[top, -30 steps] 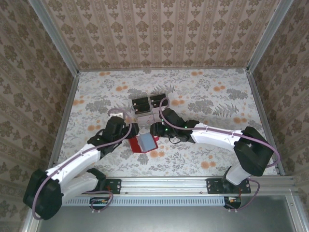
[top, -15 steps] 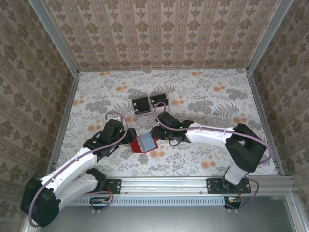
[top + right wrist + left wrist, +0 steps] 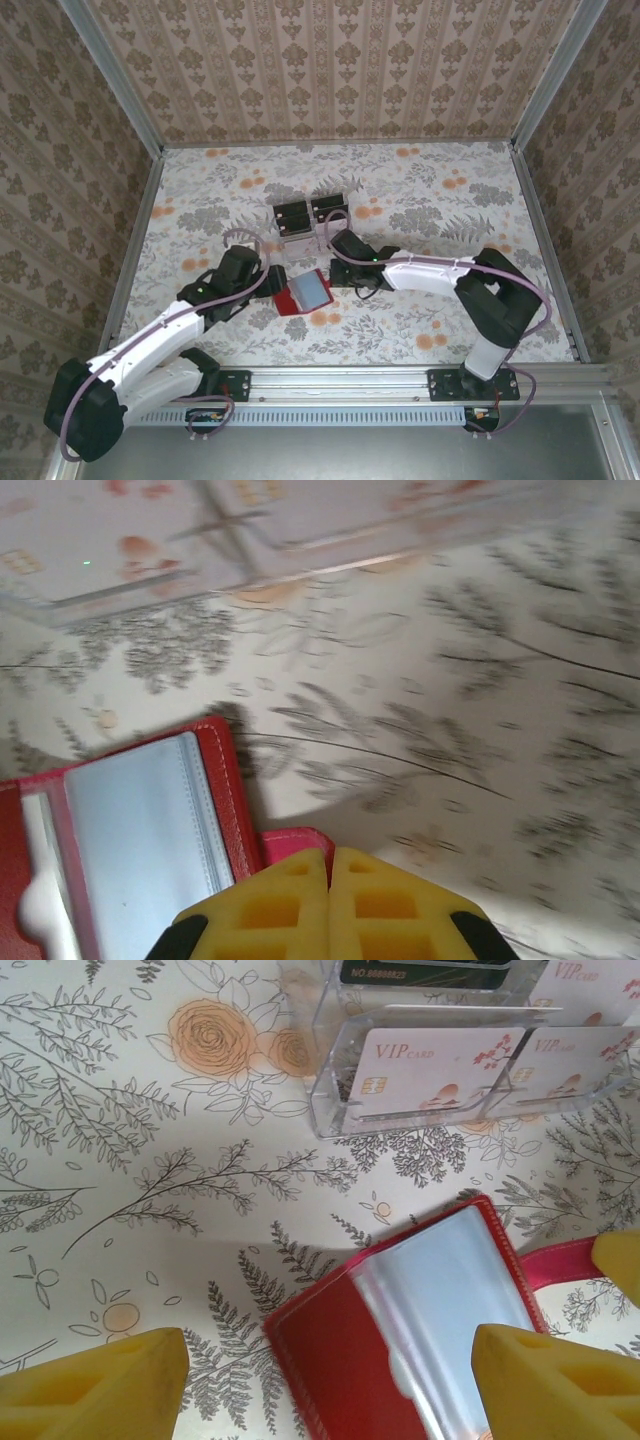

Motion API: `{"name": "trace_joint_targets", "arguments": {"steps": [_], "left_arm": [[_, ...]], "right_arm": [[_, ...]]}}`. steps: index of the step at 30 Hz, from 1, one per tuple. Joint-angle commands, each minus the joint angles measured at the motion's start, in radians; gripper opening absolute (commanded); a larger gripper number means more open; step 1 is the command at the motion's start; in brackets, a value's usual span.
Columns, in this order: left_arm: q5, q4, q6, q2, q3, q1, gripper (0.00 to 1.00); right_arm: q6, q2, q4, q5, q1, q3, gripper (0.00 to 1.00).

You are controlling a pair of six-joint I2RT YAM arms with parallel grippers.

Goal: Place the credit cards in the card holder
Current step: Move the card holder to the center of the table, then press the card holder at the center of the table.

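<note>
Reaching inward, both arms; left tool [image 3: 330,1355] apart straddling card holder [image 3: 440,1300], right tool [image 3: 330,865] together at its edge.

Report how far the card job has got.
Done: the card holder lies open on the table, and its visible pocket looks empty. In hand: the right claw is shut at its red edge, and the left claw hangs open above it. Left: the credit cards sit in the clear rack.

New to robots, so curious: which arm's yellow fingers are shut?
The right arm's fingers, pressed flat together beside the red card holder; the left arm's fingers stand wide apart.
</note>
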Motion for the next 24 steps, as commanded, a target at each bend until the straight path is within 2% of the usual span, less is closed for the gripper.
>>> {"name": "trace_joint_targets", "arguments": {"steps": [1,11,17,24], "left_arm": [[0.015,-0.016,0.020,0.022,0.059,-0.020,0.77],[-0.015,0.002,0.079,0.167,0.187,-0.126,0.80],[-0.113,-0.022,0.117,0.272,0.244,-0.215,0.80],[-0.180,-0.011,0.129,0.377,0.224,-0.247,0.81]], "right_arm": [[0.035,-0.098,-0.020,0.052,-0.029,-0.070,0.00],[0.061,-0.245,-0.023,0.073,-0.054,-0.189,0.00],[0.066,-0.252,-0.005,0.072,-0.055,-0.211,0.00],[0.066,-0.252,0.035,0.060,-0.057,-0.246,0.00]]}}
